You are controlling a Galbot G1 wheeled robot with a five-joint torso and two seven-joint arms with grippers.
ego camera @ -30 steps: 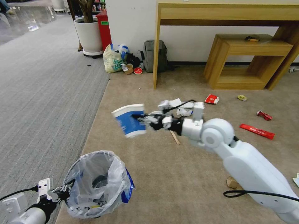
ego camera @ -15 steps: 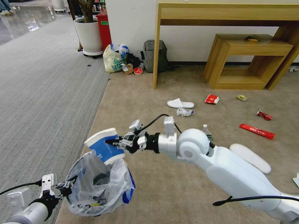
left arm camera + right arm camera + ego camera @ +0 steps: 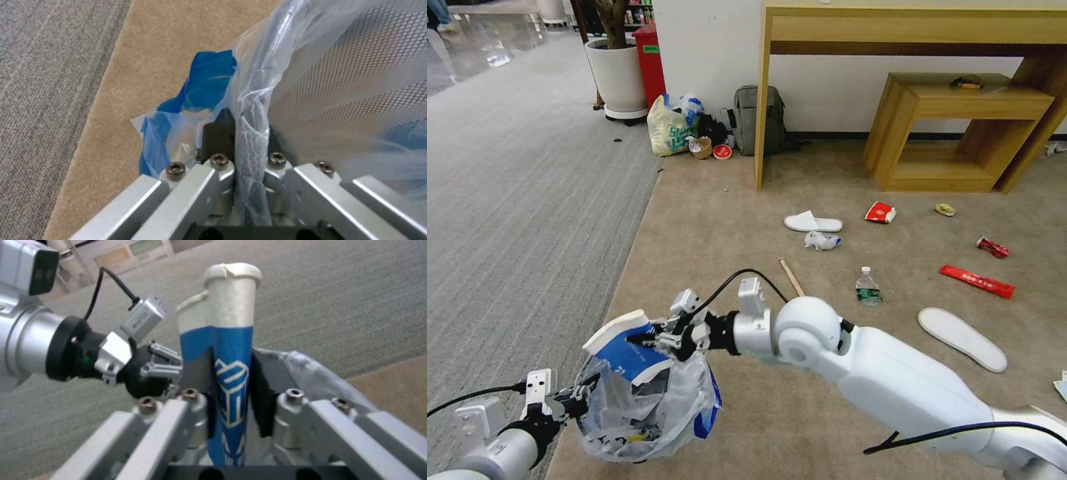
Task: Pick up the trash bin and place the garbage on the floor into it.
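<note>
- My right gripper (image 3: 650, 339) is clamped on a flattened blue-and-white paper cup (image 3: 620, 345), holding it right at the mouth of the trash bin (image 3: 640, 407), the cup's lower edge touching the crinkly plastic bag liner (image 3: 684, 393).
- From my right wrist the cup (image 3: 229, 350) stands squeezed flat between my two dark pads (image 3: 262, 386), its white rim pointing away from me.
- My left gripper (image 3: 570, 403) is closed on the bin's rim at its left side, holding the bin up over the edge of the beige carpet (image 3: 727, 200), beside the grey ribbed carpet (image 3: 520, 187).
- From my left wrist the black rim (image 3: 251, 133), wrapped in bag plastic, runs straight between my jaws, which grip it from both sides; the bin's mesh wall (image 3: 356, 73) shows through the liner.
- More garbage lies on the beige carpet, well apart from the bin: a white slipper (image 3: 812, 222) with a crumpled wad of wrapper (image 3: 822, 241) just beside it, a wooden stick (image 3: 791, 276), and a green-label plastic bottle (image 3: 867, 287) standing upright.
- Farther to my right lie a second white slipper (image 3: 962, 337), a long red wrapper (image 3: 978, 281), a small red crumpled wrapper (image 3: 992, 247), a red-and-white packet (image 3: 880, 213) and a yellow scrap (image 3: 945, 209).
- A grey backpack (image 3: 758, 120) and a pale-yellow shopping bag (image 3: 667, 130) sit against the wall by a wooden desk leg (image 3: 762, 107).
</note>
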